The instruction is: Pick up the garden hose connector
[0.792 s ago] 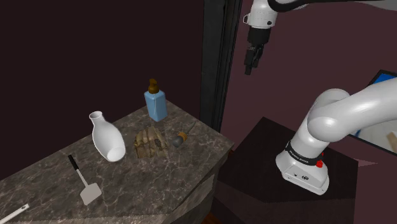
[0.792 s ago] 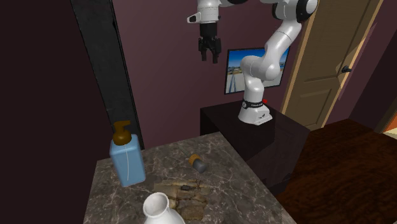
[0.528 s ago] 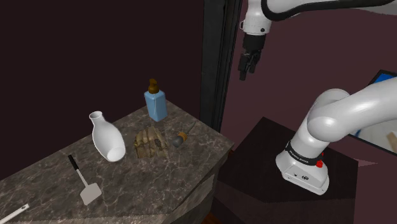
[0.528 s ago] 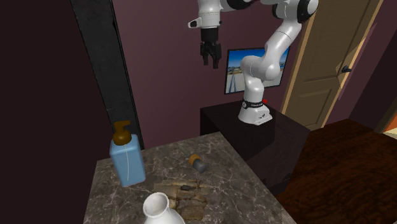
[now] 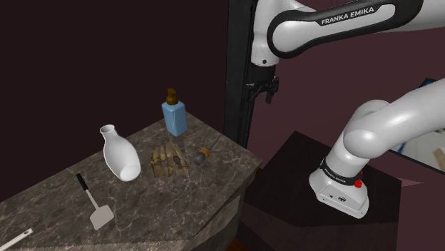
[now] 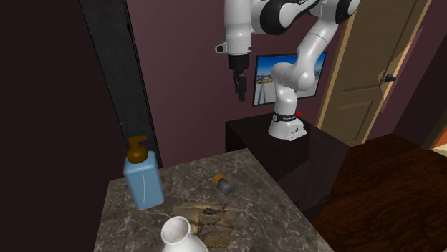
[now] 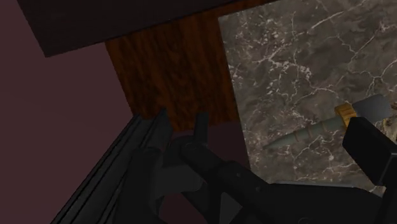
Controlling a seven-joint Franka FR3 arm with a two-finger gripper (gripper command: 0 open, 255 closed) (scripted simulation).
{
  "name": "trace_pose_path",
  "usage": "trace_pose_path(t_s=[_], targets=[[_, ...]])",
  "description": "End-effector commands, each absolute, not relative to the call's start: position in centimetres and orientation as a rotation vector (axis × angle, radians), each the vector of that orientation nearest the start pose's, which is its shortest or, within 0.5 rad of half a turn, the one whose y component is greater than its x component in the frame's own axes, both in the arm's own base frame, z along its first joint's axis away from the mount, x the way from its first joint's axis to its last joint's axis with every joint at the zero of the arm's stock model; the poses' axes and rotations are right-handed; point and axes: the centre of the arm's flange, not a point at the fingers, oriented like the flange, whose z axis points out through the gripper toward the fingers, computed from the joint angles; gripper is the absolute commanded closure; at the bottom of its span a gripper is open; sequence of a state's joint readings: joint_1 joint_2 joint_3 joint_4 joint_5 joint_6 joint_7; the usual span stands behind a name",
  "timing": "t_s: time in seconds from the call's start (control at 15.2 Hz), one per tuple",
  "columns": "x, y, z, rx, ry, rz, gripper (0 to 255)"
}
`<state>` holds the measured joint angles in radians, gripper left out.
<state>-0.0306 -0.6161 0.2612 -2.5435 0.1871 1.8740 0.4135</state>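
The garden hose connector (image 5: pixel 199 155) is a small grey piece with a brass band, lying on its side on the marble counter (image 5: pixel 214 185) near the corner closest to the arm. It also lies on the counter in the second exterior view (image 6: pixel 222 183). My gripper (image 5: pixel 272 89) hangs high in the air beside the dark pillar, well above the connector and off toward the shoulder view's right. It points downward in the second exterior view (image 6: pixel 241 88). In the wrist view the gripper (image 7: pixel 257 124) is open with nothing between its fingers, and the connector (image 7: pixel 337 121) lies well beyond one fingertip (image 7: pixel 369 147).
A blue pump bottle (image 5: pixel 175 116), a white vase (image 5: pixel 120 155), a brownish ribbed mat (image 5: pixel 167 160) and a grey spatula (image 5: pixel 94 204) share the counter. A dark pillar (image 5: pixel 241 71) rises at the counter's far corner. The black stand (image 5: pixel 292 192) sits past the counter's edge.
The arm has swung toward the shoulder view's left and down, bringing the gripper next to the pillar and nearer the counter. Nothing on the counter has moved.
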Motion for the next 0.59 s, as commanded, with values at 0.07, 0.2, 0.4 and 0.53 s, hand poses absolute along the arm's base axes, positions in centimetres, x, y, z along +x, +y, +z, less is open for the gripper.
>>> trace_pose_path(t_s=[0.07, 0.2, 0.4, 0.53], targets=[[36.2, 12.5, 43.3, -3.069, 0.682, 0.114, 0], [37.4, 14.1, 41.5, -3.044, 0.819, 0.118, 0], [39.5, 16.2, 38.7, -2.993, 1.024, 0.123, 0], [41.0, 17.3, 36.7, -2.952, 1.159, 0.127, 0]])
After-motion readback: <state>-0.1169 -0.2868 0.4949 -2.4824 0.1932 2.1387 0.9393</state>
